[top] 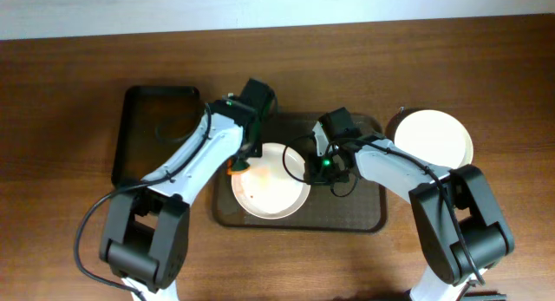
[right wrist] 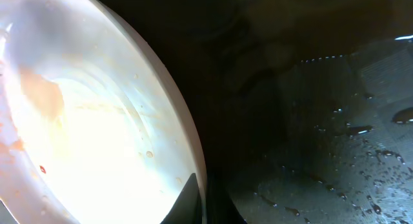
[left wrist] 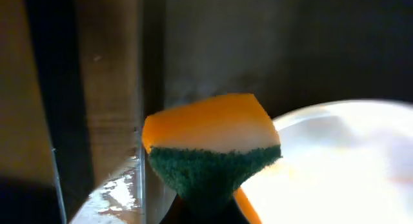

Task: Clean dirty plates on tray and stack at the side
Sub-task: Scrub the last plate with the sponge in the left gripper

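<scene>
Smeared plate (top: 270,186) in tray (top: 355,216)

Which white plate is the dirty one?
The middle plate, lying on the brown tray, has orange smears. The right-hand plate, on the table, looks plain white.

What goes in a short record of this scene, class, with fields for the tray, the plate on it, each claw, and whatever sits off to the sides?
Tray: dark brown tray, droplets on it
Plate on tray: one white plate, orange smears on it
Left claw: left claw shut on an orange-and-green sponge, at the plate's left rim
Right claw: right claw at the plate's right rim; grip unclear
Side: side stack, white, right of the tray; count unclear
Also: black tray, far left
</scene>
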Tool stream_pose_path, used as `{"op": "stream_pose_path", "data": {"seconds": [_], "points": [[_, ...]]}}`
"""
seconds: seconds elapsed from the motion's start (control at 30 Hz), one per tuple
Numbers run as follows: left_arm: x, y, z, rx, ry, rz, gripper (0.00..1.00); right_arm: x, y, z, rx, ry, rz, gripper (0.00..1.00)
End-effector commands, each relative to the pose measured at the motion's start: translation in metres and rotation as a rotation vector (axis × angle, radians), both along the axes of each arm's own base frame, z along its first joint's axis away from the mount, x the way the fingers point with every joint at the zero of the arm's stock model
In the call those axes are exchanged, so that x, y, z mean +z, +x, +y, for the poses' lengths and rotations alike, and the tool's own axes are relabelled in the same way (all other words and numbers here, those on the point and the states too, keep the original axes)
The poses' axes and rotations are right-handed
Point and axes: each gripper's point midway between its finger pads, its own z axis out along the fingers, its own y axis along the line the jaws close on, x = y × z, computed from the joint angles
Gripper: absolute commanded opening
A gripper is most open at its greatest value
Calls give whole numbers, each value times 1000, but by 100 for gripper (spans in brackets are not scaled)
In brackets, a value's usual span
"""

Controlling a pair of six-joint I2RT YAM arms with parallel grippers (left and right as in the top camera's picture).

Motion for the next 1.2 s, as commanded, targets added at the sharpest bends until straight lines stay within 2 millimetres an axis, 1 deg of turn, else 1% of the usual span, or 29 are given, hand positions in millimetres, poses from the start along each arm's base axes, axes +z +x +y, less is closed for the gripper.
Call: {"op": "stream_pose_path", "data": {"seconds": [0.0, 0.07, 0.1, 0.17, 0.23, 0.27, 0.3, 0.33, 0.37, 0.4, 0.47, 0.5, 0.53, 0.57, 0.6, 0.67, 0.73, 0.83, 0.9, 0.93, 0.97, 1.0, 1.03, 1.07, 1.1, 1.13, 1.17], "points": [[0, -9, -41, -91, -216, 87, 0, -28, -14, -17, -1, -97, 56, 4], [-10, -19, -55, -126, -281, 150, 0, -28, -14, -17, -1, -97, 56, 4], [-17, -21, -57, -127, -283, 173, 0, -28, -14, -17, -1, -97, 56, 4], [-38, -27, -59, -128, -263, 226, 0, -28, -15, -17, -1, -97, 57, 4], [-65, -36, -60, -130, -232, 289, 0, -28, -15, -17, -1, -97, 57, 4], [-76, -37, -55, -124, -197, 306, 0, -28, -14, -17, -1, -97, 56, 4], [-82, -36, -48, -119, -156, 306, 0, -28, -14, -17, -1, -97, 56, 4], [-87, -33, -33, -111, -66, 292, 0, -28, -14, -17, -1, -97, 56, 4], [-87, -31, -23, -108, -12, 279, 0, -28, -14, -17, -1, -97, 56, 4], [-85, -28, -7, -103, 85, 259, 0, -28, -14, -17, -1, -97, 56, 4], [-74, -25, 26, -100, 272, 234, 0, -28, -14, -16, -1, -96, 54, 4], [-65, -26, 46, -91, 389, 227, 0, -27, -13, -16, -1, -95, 51, 4], [-57, -27, 59, -65, 469, 215, 0, -27, -13, -16, -1, -95, 49, 4], [-50, -27, 69, -46, 530, 202, 0, -27, -13, -16, -1, -94, 49, 4], [-45, -26, 74, -41, 568, 193, 0, -27, -13, -16, -1, -95, 49, 4], [-41, -25, 79, -44, 600, 185, 0, -27, -13, -16, -1, -95, 49, 4], [-34, -23, 78, -4, 595, 170, 0, -27, -13, -16, -1, -95, 49, 4], [-13, -14, 72, 100, 566, 112, 0, -27, -13, -16, -1, -95, 49, 4], [-3, -5, 60, 119, 500, 92, 0, -27, -13, -16, -1, -95, 50, 4], [-1, -4, 53, 126, 452, 95, 0, -27, -13, -16, -1, -95, 50, 4], [-1, -4, 42, 130, 386, 111, 0, -27, -13, -16, -1, -95, 50, 4], [-5, -7, 22, 76, 272, 167, 0, -27, -13, -16, -1, -95, 50, 4], [-10, -12, -7, -32, 119, 232, 0, -27, -13, -16, -1, -95, 49, 4], [-11, -15, -25, -98, 18, 263, 0, -27, -13, -16, -1, -95, 49, 4], [-9, -18, -40, -132, -65, 280, 0, -27, -13, -16, -1, -95, 49, 4], [-4, -20, -47, -139, -110, 278, 0, -27, -13, -16, -1, -95, 49, 4], [2, -19, -48, -151, -121, 267, 0, -27, -13, -16, -1, -95, 49, 4]]}}
